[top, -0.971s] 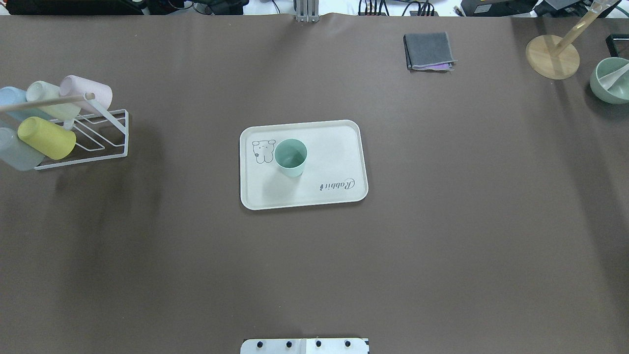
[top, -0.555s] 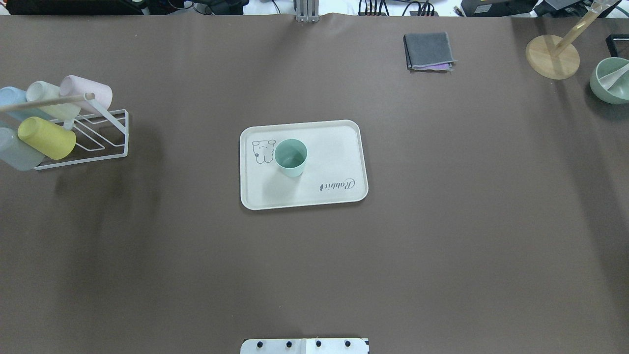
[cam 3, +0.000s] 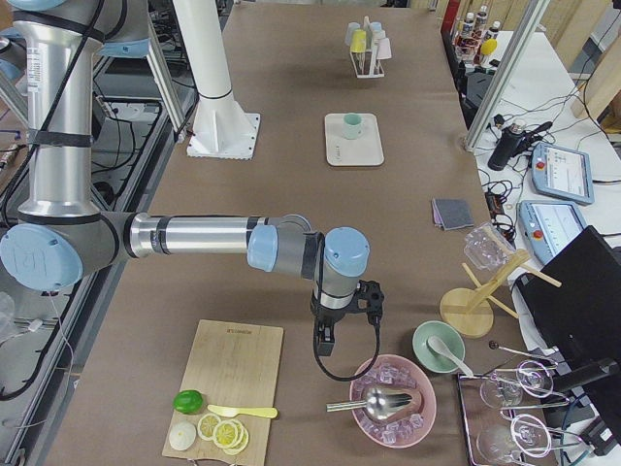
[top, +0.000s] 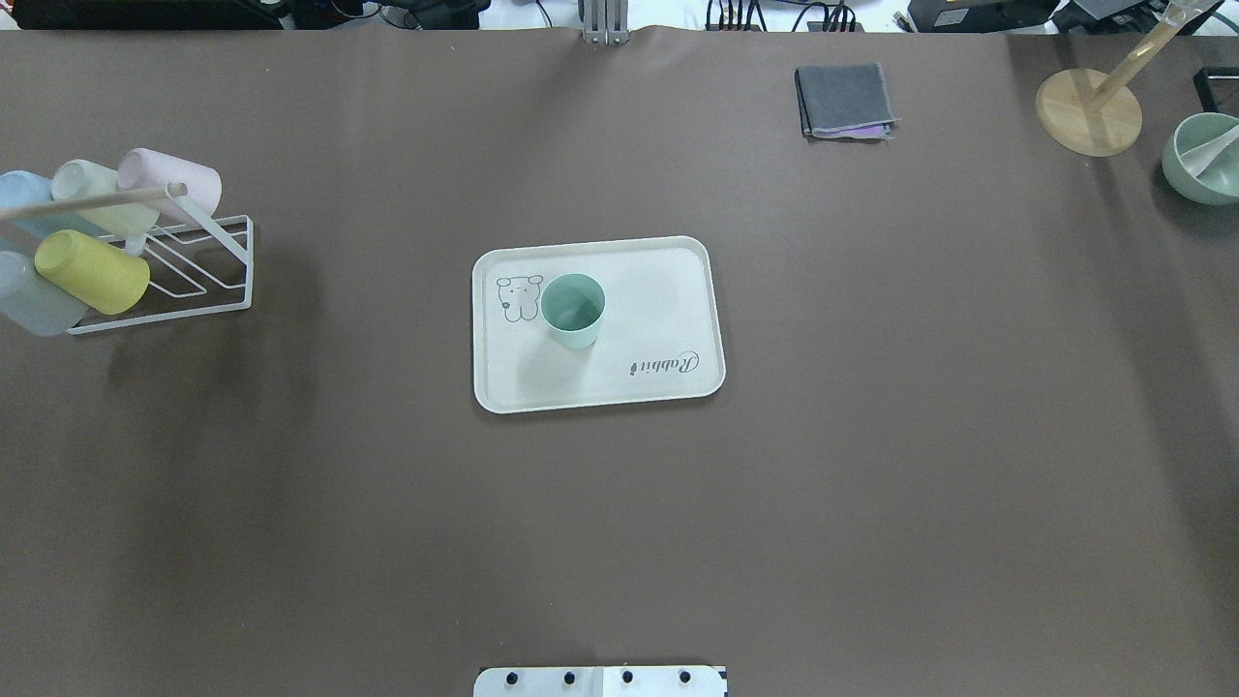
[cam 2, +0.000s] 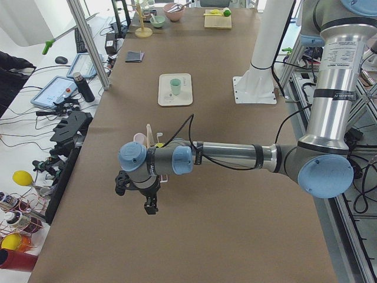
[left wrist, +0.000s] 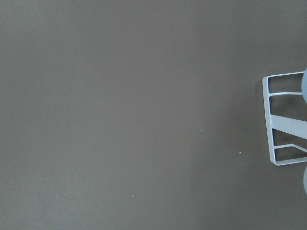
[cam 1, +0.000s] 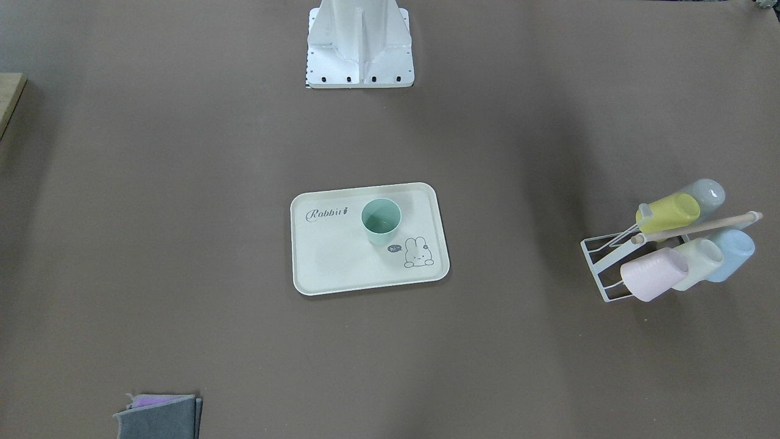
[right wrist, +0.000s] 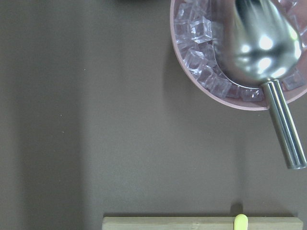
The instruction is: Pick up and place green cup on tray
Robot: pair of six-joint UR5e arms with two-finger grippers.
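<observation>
The green cup (top: pixel 573 310) stands upright on the cream tray (top: pixel 658 290), beside the bunny drawing. It also shows in the front view (cam 1: pixel 381 221) on the tray (cam 1: pixel 335 256). No arm is over the tray. The left gripper (cam 2: pixel 150 206) hangs over bare table near the cup rack, far from the tray (cam 2: pixel 166 97); I cannot tell if it is open. The right gripper (cam 3: pixel 323 345) hangs near the ice bowl, far from the cup (cam 3: pixel 352 124); I cannot tell if it is open.
A white wire rack (top: pixel 165 261) with several pastel cups, one yellow-green (top: pixel 92 271), stands at the left. A grey cloth (top: pixel 844 100), wooden stand (top: pixel 1089 111) and green bowl (top: pixel 1200 160) are far right. A pink ice bowl (cam 3: pixel 393 398) and cutting board (cam 3: pixel 228 383) lie near the right arm.
</observation>
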